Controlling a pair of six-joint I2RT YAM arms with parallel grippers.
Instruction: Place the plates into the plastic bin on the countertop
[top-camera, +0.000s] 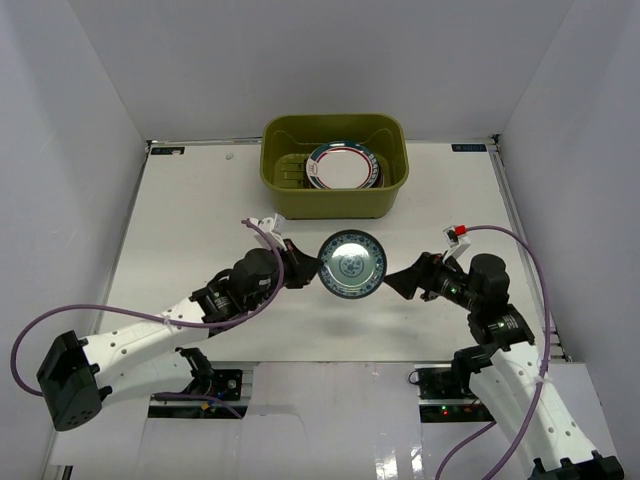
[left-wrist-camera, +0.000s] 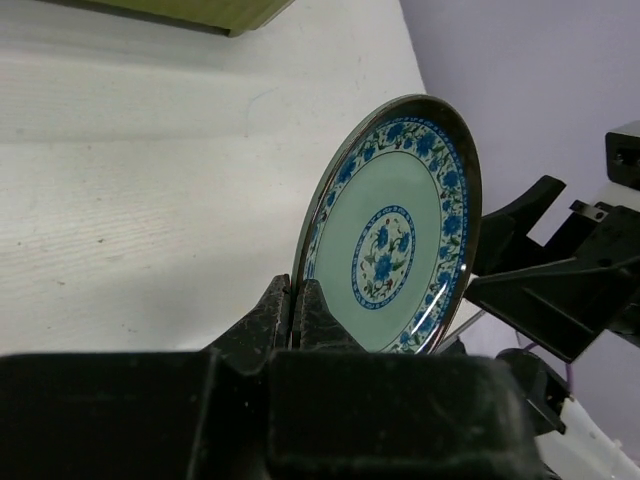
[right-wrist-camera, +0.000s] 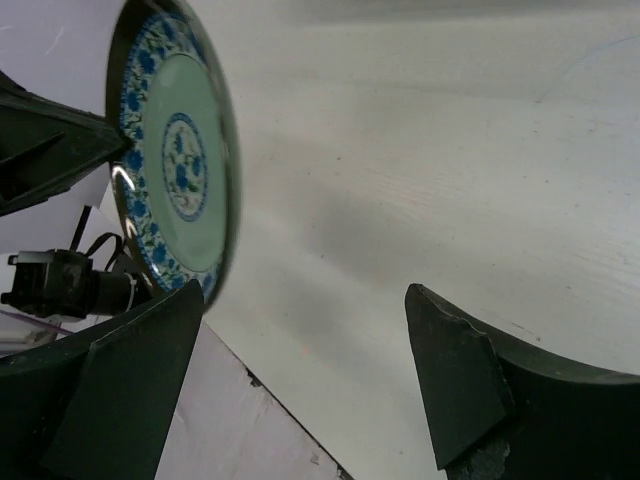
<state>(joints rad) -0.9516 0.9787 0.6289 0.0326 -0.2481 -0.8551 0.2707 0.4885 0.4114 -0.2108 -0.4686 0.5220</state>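
- Item held: a small round teal plate with a blue flower border. It sits between my two arms, over the flat white tabletop, near the front wall of the olive-green rectangular plastic bin but apart from it.
- Left jaws: clenched on the plate's rim at its left side. The left wrist view shows both pads pinching the edge, and the plate rises from them on edge.
- Right jaws: released and spread wide, with nothing between them. Their tips stand just beside the plate's right rim, not touching it.
- Orientation: the plate is round and has no long axis. From above it reads as a nearly full circle, with its decorated face turned up toward that camera. The line from the gripped rim to the free rim runs left to right, from my left arm toward my right arm.
- Contact with the tabletop: none; the lower rim is well clear of it.
- Bin contents: a stack of patterned plates lies flat in the right part. The top one is white with a red ring.
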